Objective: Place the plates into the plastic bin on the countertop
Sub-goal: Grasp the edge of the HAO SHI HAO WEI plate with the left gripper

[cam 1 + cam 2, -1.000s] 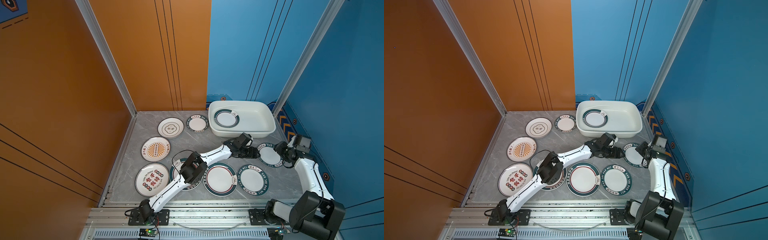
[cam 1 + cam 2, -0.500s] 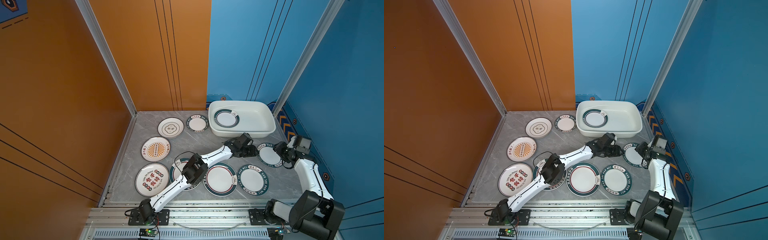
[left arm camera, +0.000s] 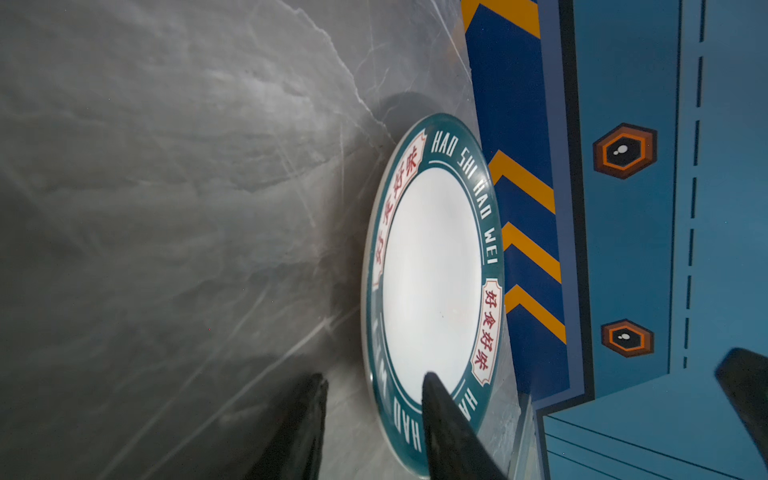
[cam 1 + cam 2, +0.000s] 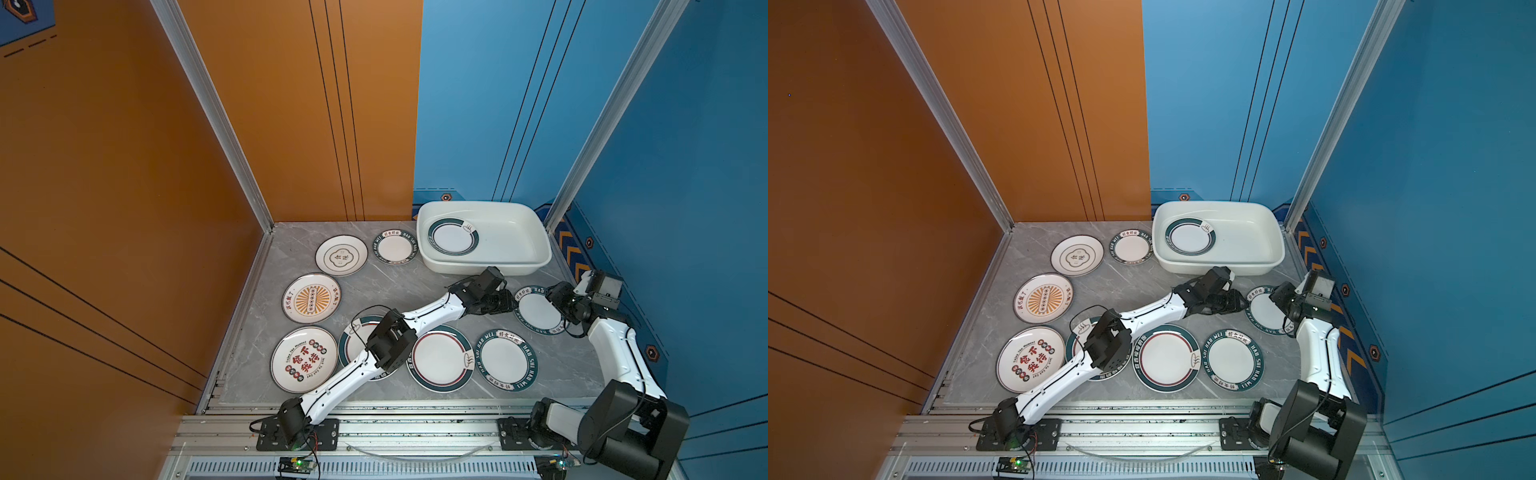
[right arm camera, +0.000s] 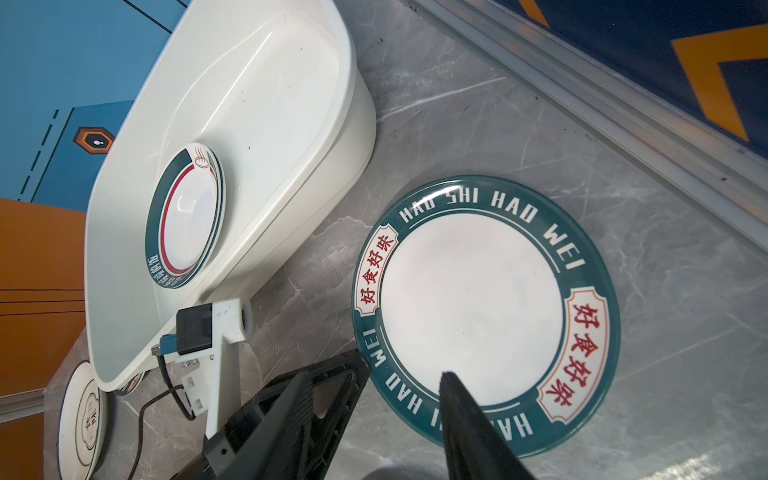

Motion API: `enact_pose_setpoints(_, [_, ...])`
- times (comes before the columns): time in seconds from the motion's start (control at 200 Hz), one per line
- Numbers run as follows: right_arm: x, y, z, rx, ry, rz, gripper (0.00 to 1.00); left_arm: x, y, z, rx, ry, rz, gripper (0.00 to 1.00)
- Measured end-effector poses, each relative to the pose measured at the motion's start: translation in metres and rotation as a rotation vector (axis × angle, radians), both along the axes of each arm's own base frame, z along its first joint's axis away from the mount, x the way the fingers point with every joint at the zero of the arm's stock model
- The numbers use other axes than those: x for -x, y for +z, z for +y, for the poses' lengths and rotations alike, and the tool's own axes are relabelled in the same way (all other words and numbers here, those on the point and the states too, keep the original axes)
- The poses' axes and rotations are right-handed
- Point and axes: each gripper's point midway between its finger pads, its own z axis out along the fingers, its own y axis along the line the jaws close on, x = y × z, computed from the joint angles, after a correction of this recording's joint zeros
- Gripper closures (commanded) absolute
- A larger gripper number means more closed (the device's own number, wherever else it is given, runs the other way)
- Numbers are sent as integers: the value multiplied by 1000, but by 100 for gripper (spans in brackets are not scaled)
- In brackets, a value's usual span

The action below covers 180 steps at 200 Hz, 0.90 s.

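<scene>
The small green-rimmed plate (image 4: 538,309) lies on the bench (image 4: 395,286) near its 3 o'clock edge, directly between my two claws. My left claw (image 4: 512,301) reaches across the middle to the plate's 9 o'clock rim, so the plate lies at 3 o'clock from it. In the left wrist view its fingers (image 3: 440,415) stand narrowly apart astride that rim. One is over the white well and the other is down on the bench outside, with a strip of bench showing beside it, so I judge it has not bitten.

My right claw (image 4: 556,297) is above the plate's 3 o'clock rim. Its wrist view shows both fingers, one over the lettered band, half open and well above the plate, so it does not grip. The left claw is nearer and looks better set.

The plastic bin (image 4: 482,266) stands at 11 o'clock from this plate, its long axis running 9 to 3, with a red-lined plate (image 4: 453,242) in its 9 o'clock half. A round plate has no long axis, so the carry turns on that 11 o'clock heading over the bin's near wall.
</scene>
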Motion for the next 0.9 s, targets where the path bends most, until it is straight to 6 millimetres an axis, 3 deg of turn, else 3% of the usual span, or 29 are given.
enact_pose_setpoints(0.901, [0, -4, 2, -28, -4, 3, 48, 0, -8, -12, 55, 33, 19, 86])
